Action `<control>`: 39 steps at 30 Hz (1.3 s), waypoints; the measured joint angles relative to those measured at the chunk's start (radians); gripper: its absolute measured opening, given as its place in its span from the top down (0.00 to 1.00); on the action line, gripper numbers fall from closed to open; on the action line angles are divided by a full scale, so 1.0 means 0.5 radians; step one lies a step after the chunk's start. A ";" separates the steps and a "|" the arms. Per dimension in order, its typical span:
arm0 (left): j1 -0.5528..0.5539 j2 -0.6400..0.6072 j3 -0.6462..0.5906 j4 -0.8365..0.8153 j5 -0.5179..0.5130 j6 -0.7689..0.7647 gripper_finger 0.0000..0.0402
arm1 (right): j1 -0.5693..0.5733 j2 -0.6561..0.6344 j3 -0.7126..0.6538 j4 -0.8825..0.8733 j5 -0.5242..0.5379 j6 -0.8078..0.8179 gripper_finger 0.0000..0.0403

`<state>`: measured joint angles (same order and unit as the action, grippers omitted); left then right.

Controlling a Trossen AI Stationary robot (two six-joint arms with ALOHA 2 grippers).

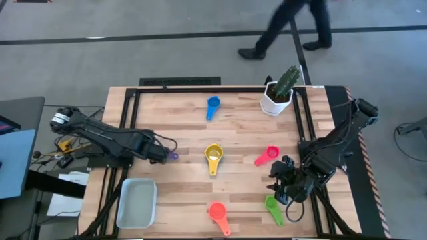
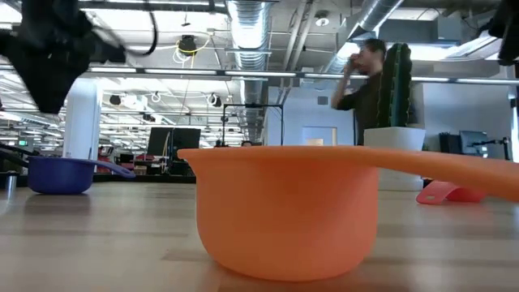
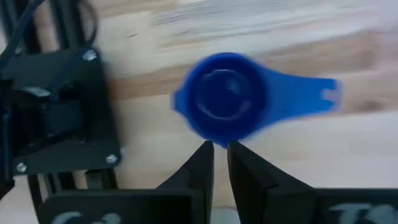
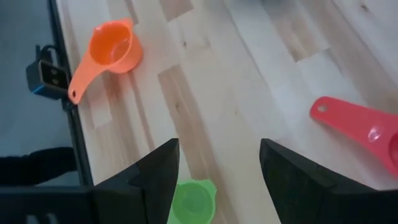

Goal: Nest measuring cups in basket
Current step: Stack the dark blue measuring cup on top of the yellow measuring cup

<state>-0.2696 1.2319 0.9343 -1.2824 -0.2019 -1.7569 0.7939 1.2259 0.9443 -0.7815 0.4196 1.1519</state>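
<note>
My left gripper (image 1: 167, 155) hangs above the purple cup (image 1: 173, 156), which looks blue in the left wrist view (image 3: 227, 102). The fingers are shut but for a narrow slit. In the low view the cup (image 2: 61, 174) stands on the table with clear air under the gripper. My right gripper (image 1: 287, 190) is open over the green cup (image 4: 193, 202), which lies bowl up on the table (image 1: 273, 208). The blue (image 1: 213, 105), yellow (image 1: 213, 157), pink (image 1: 269, 155) and red-orange (image 1: 217, 213) cups lie apart on the table. The basket (image 1: 137, 203) stands at the near left. No teal cup shows.
A white cactus pot (image 1: 277, 93) stands at the far right of the table. A black frame (image 1: 127, 100) runs along the table's edges. A person (image 1: 287, 27) walks past beyond the far edge. Bare wood lies between the cups in the middle.
</note>
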 joint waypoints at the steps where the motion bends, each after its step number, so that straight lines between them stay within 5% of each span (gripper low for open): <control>1: 0.017 -0.029 -0.059 0.005 0.000 -0.018 0.88 | -0.021 0.000 0.000 0.000 0.002 0.000 0.39; 12: 0.179 -0.124 -0.472 0.398 0.115 -0.041 0.64 | -0.291 0.000 0.000 0.019 -0.046 -0.070 0.39; 18: 0.189 -0.123 -0.590 0.508 0.134 -0.108 0.61 | -0.392 0.000 0.000 0.020 -0.106 -0.162 0.39; 23: 0.189 -0.123 -0.665 0.647 0.132 -0.076 0.70 | -0.465 0.000 0.000 0.022 -0.120 -0.253 0.39; 30: 0.189 -0.123 -0.709 0.772 0.097 0.239 0.96 | -0.527 0.000 0.000 0.023 -0.154 -0.280 0.40; 39: 0.189 -0.121 -0.571 1.099 -0.039 0.828 0.99 | -0.465 -0.005 0.000 0.023 -0.159 -0.262 0.45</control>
<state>-0.1753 1.1713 0.6491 -0.7331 -0.2216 -1.3429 0.5613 1.2232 0.9443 -0.7700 0.3401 1.0209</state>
